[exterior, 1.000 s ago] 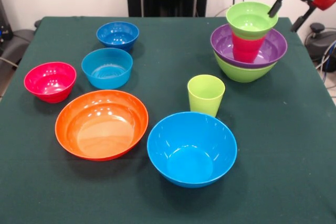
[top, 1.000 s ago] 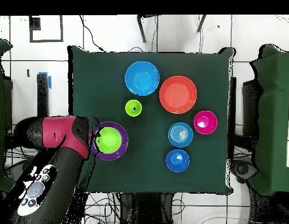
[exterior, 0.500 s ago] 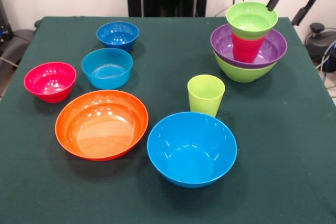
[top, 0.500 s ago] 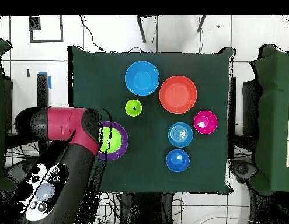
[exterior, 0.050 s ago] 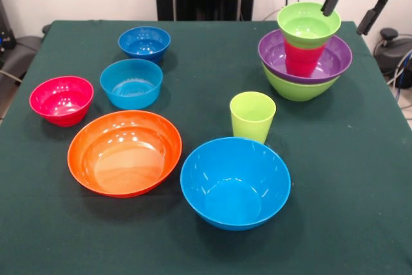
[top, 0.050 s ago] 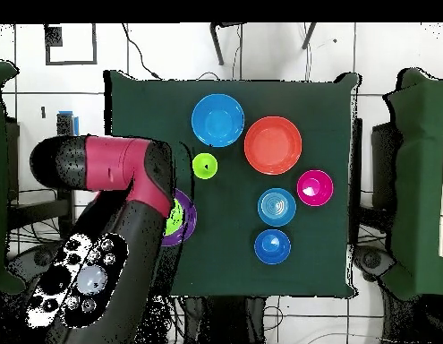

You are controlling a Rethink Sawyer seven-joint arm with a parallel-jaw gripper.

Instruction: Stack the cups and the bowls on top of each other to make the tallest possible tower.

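The tower [exterior, 0.050 s ago: 297, 87] stands at the far right of the front view: a large lime-green bowl, a purple bowl [exterior, 0.050 s ago: 335, 62] in it, a red cup [exterior, 0.050 s ago: 302, 59] inside that, and a small lime-green bowl [exterior, 0.050 s ago: 309, 24] on top. My gripper [exterior, 0.050 s ago: 346, 20] hangs open and empty just above and to the right of the top bowl, touching nothing. From overhead, the arm covers most of the tower, leaving a purple rim [top, 0.050 s ago: 187, 222] showing. A lime-green cup [exterior, 0.050 s ago: 252, 115] stands upright mid-table.
Loose bowls lie across the table: large light-blue [exterior, 0.050 s ago: 235, 181] at the front, orange [exterior, 0.050 s ago: 124, 152] beside it, pink-red [exterior, 0.050 s ago: 61, 100] at the left, small light-blue [exterior, 0.050 s ago: 131, 83] and dark blue [exterior, 0.050 s ago: 144, 43] behind. The table edge runs close behind the tower.
The gripper has lifted up off the small lime-green bowl's rim, leaving that bowl on the red cup. In the overhead view the arm has swung over the tower.
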